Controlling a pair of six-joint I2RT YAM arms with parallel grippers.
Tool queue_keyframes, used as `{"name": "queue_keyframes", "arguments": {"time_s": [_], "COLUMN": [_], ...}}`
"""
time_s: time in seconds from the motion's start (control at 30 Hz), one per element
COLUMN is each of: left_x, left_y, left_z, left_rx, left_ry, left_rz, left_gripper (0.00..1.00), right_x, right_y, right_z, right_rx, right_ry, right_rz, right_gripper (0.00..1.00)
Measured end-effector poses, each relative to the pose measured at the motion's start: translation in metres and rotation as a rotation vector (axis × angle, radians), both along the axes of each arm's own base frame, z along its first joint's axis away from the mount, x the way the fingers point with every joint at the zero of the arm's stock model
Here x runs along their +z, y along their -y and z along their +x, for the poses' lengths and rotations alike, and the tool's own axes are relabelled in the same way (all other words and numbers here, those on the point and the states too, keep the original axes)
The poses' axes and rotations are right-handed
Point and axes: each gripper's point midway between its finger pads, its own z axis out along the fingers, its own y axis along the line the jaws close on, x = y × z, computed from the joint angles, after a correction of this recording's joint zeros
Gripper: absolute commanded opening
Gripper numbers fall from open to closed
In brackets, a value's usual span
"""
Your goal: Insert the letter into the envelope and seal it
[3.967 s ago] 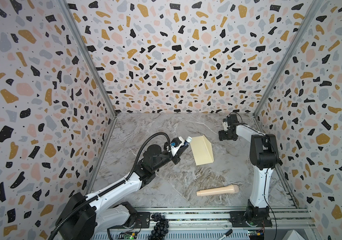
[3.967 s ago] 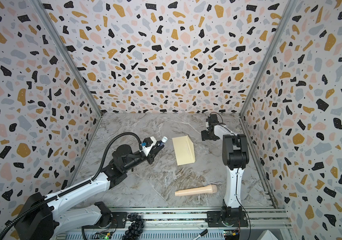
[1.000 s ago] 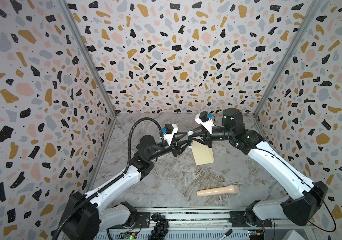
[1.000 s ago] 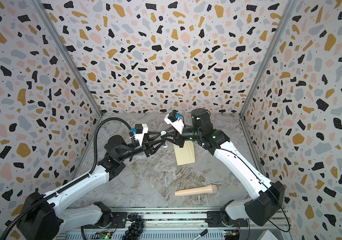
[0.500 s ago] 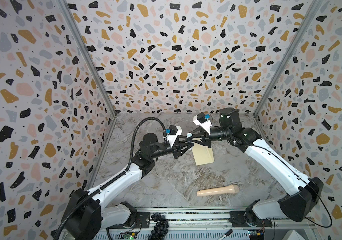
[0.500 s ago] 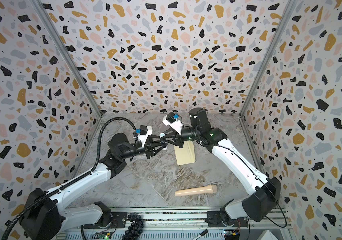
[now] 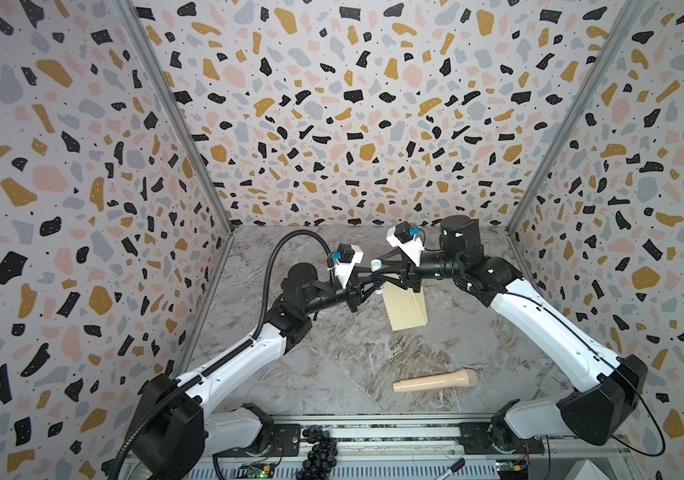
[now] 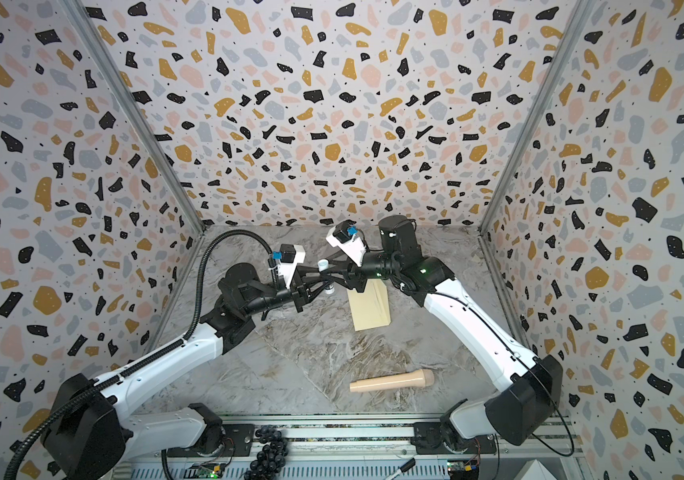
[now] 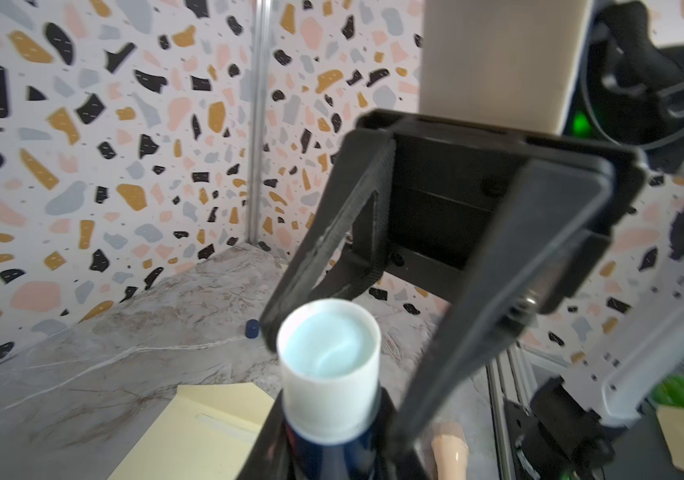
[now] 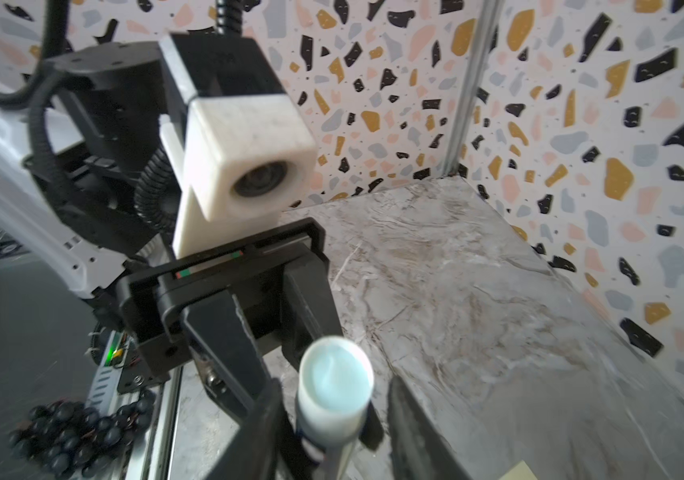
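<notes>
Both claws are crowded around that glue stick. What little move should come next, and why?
Probably the right gripper should back straight away from the glue stick. Its jaws stand open with gaps either side of it, while the left gripper seems to grip its dark body. The glue is bared and the envelope lies close by, so the left needs room.

One envelope [image 7: 406, 309], one glue stick [image 7: 376, 264], one beige cylinder [image 7: 435, 380].

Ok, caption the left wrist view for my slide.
Left claw grips a dark blue glue stick; right claw open around its white tip; pale yellow paper envelope on marble table.
</notes>
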Motion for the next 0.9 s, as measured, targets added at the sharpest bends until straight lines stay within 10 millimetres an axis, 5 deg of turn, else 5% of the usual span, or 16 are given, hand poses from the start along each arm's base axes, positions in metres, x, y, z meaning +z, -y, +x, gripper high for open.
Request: {"name": "queue_keyframes", "arguments": {"time_s": [0.2, 0.33, 0.47, 0.7, 0.9], "left_x": [0.017, 0.031, 0.042, 0.03, 0.023], "left_y": [-0.022, -0.036, -0.044, -0.047, -0.047], "left_z": [0.032, 0.046, 0.058, 0.072, 0.076], "left_rx": [0.229, 0.332, 0.388, 0.438, 0.452], "left_ry": [-0.106, -0.18, -0.271, -0.412, -0.475], "left_rz": [-0.117, -0.232, -0.337, -0.417, -0.449], "left_gripper": [0.0, 0.0, 0.0, 0.0, 0.0], "right_x": [0.005, -0.001, -0.028, -0.08, -0.064], "right_y": [0.027, 0.041, 0.047, 0.041, 0.031], "right_z": [0.004, 0.008, 0.017, 0.009, 0.001], "right_rx": [-0.171, -0.262, -0.33, -0.342, -0.354], "right_ry": [0.13, 0.213, 0.276, 0.414, 0.554], "right_rz": [0.03, 0.063, 0.062, 0.052, 0.115], "right_gripper": [0.79, 0.83, 0.86, 0.87, 0.86]}}
